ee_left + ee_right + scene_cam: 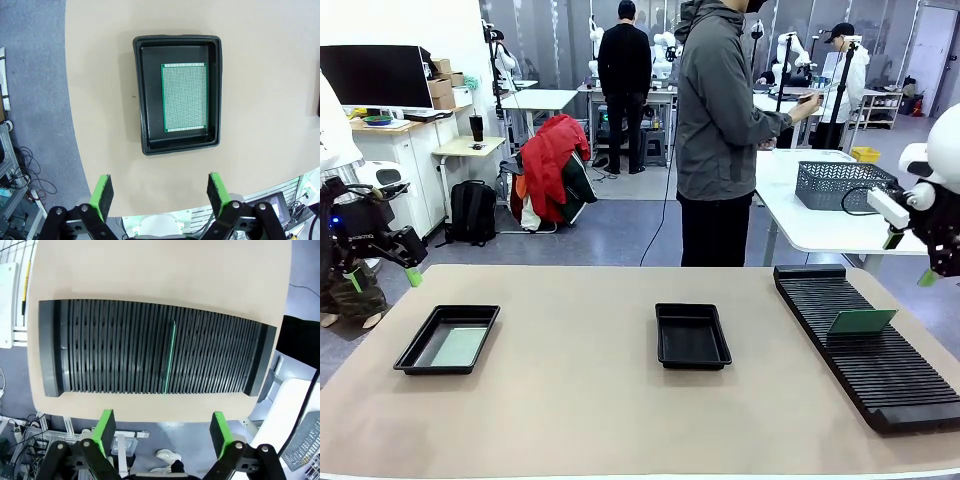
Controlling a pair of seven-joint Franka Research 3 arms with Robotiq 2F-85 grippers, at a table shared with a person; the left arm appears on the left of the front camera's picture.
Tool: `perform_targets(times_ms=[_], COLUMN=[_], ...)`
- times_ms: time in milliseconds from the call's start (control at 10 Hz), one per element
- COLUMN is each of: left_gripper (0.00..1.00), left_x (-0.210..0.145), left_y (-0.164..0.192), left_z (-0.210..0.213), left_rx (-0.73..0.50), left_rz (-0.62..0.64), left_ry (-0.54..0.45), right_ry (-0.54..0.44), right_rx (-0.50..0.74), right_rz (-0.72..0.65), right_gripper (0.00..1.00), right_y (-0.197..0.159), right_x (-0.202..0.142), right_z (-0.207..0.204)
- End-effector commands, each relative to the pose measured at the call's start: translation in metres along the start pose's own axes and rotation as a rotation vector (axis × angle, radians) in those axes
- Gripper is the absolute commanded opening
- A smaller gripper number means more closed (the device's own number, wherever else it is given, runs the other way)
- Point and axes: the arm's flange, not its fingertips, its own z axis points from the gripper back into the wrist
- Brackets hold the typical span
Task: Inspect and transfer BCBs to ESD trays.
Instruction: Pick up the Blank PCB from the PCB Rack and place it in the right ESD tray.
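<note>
Front view: your left gripper (384,278) hangs off the tabletop's (600,420) left edge, above the floor, with its fingers (413,277) spread and nothing between them. Your right gripper (910,260) hangs off the right side, beside the rack (880,380), also spread and holding nothing. The left tray (418,340) sits near the left edge with the flat BCB (458,347) on its floor. The middle tray (695,365) sits mid-tabletop, showing its black floor. The rack runs along the right side, and the standing BCB (861,321) is on edge in one of its slots, about a third of the way from the far end. A person (720,130) stands just beyond the far edge, turned sideways.

Left wrist view: you look straight down on the left tray (140,95). The flat BCB (184,97) lies flat inside, closer to one long wall than the other. The left gripper (160,195) is well apart from the tray, with its green fingers (102,195) wide.

Right wrist view: the rack (110,347) lies across the frame beside the right gripper (162,432). The standing BCB (169,357) shows edge-on as a thin green line in a slot near the middle. The fingers (106,432) are wide and touch nothing.
</note>
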Motion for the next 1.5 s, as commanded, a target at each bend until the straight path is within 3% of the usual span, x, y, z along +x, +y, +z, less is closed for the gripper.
perform_targets(times_ms=[0,1400], left_gripper=[1.0,1.0], left_x=[0.0,0.0], left_y=[0.0,0.0], left_z=[-0.001,-0.001], left_rx=[0.001,0.001], left_rz=[0.003,0.003], left_ry=[-0.009,-0.009], right_ry=[-0.029,-0.103], right_rx=[-0.026,-0.019], right_rz=[0.008,-0.052], right_gripper=[1.0,1.0], right_y=[0.001,-0.004], right_x=[-0.008,-0.035], right_z=[-0.029,-0.148])
